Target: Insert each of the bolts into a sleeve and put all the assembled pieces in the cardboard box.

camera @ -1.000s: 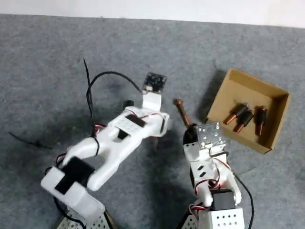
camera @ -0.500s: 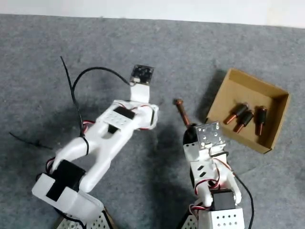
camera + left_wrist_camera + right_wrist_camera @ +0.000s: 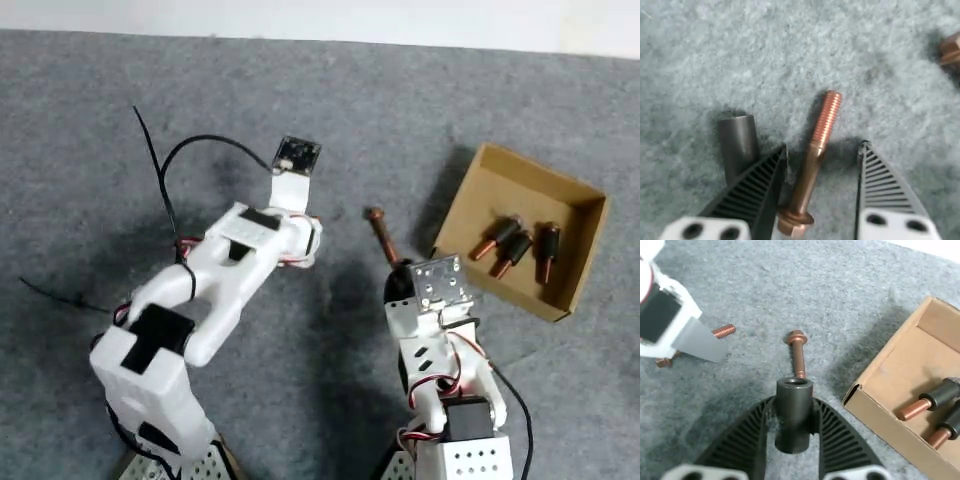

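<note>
1. The left hand (image 3: 824,147) is released, its fingers spread wide. A copper bolt (image 3: 812,162) lies between them on the tabletop (image 3: 715,50), not gripped, and a dark sleeve (image 3: 738,140) lies just outside one finger.
2. In the last second the left arm (image 3: 240,260) swung away from the right arm and came above this bolt. I judge that a pick-up comes next.
3. The right hand (image 3: 793,405) has not moved. It is clenched on a second sleeve (image 3: 794,415), with another bolt (image 3: 798,352) just ahead of it.
4. Farther to its side, the cardboard box (image 3: 905,375) holds three assembled pieces (image 3: 505,240); two bolts remain.
</note>
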